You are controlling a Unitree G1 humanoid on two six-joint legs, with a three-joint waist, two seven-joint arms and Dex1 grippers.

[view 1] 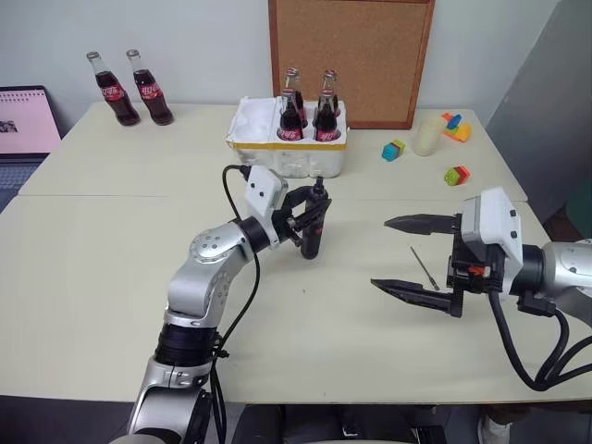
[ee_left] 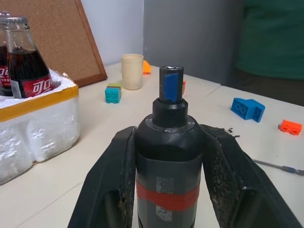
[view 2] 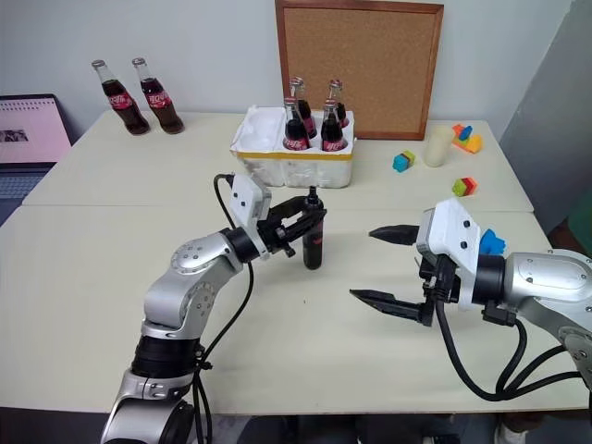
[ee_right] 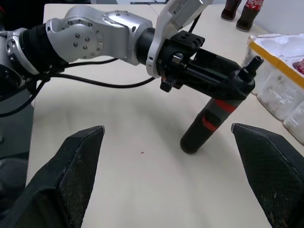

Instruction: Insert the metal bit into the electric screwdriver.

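Screwdriver stands nearly upright, tip up.

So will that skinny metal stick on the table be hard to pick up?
Probably tricky. The metal bit lies flat on the table, very thin, so the open right gripper has little to pinch. Being round and smooth, it may roll or slip. It looks stiff, so it likely won't bend.

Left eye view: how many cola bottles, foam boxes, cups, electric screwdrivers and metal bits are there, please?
cola bottles: 6
foam box: 1
cup: 1
electric screwdriver: 1
metal bit: 1
Total: 10
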